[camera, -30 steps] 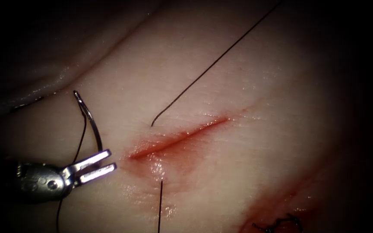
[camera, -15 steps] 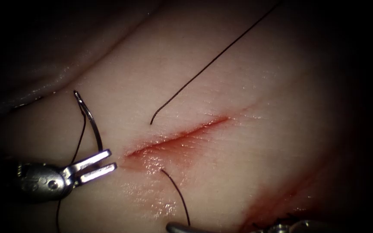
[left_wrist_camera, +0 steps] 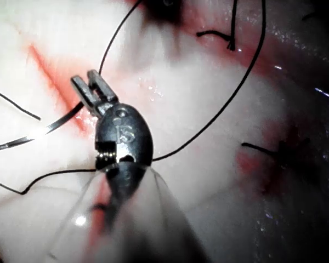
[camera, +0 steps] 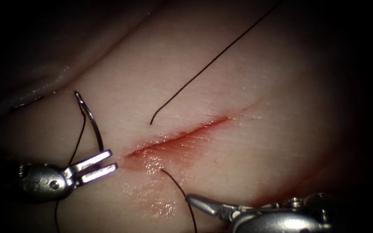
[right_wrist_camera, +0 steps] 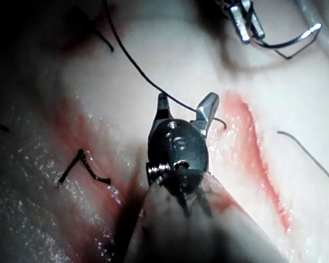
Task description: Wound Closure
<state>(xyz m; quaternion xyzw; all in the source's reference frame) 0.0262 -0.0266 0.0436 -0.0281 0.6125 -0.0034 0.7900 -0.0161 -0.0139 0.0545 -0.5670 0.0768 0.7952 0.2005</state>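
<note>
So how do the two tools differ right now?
The left tool holds the needle near one end; the right tool holds nothing. The left tool's jaws are shut on the needle; the right tool's are spread, with thread crossing the gap. Both are needle drivers near the left end of the cut. The needle is out of the tissue.

Curved steel needle [camera: 89, 118] clear of the tissue [camera: 247, 142], left of the red cut [camera: 178, 137]; dark thread [camera: 212, 62] trails from its free end
</note>
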